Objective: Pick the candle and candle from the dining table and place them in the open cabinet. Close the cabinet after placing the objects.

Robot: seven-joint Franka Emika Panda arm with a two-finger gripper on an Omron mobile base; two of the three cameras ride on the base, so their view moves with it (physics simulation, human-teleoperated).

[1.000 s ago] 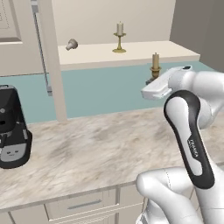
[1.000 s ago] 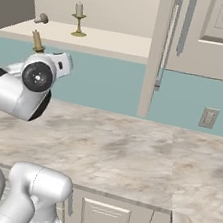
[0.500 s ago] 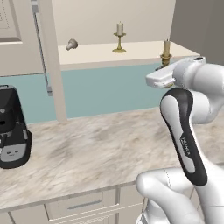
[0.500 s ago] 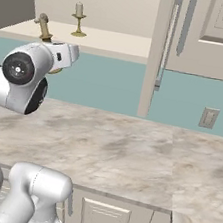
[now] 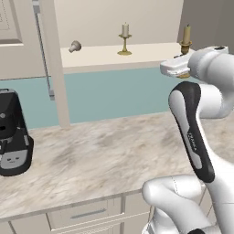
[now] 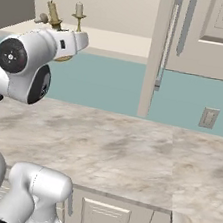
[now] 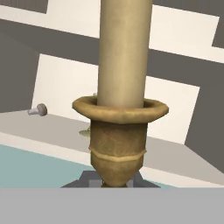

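— Handling of the tan candle (image 7: 124, 65)?

— Light, by the look of it. Stiff wax, hard brass holder (image 7: 118, 144); smooth metal, so probably slippery under the pads. Tall and slim, hence top-heavy and quick to tip on a narrow foot. Wax likely to chip or snap if knocked against the cabinet (image 5: 137, 52) edge.

— Best place to take hold?

— Low, on the brass below the drip cup, never on the wax. Exactly where held now: gripper (image 7: 114, 181) closed around the tapered bottom of the holder, dark finger tips just showing on either side of it in the hand view. Candle upright, leaning a touch in the right base view.

— Whereabouts of it?

— In the air at the right front corner of the cabinet's pale shelf, around shelf height. Hard to tell whether over the shelf or just short of it. Apart from the white candle (image 5: 124, 39), standing further in at mid-shelf, and well apart from a small grey knob-like thing (image 5: 74, 45) near the left end.

— Pose of the arm?

— Raised high over the worktop (image 5: 105, 155), elbow bent, forearm upright, wrist turned so that the hand lies roughly level and points toward the shelf. Clear of the open cabinet door (image 5: 50, 68) on the left.

— Risk?

— Tipping on release; worth setting the foot flat before opening.
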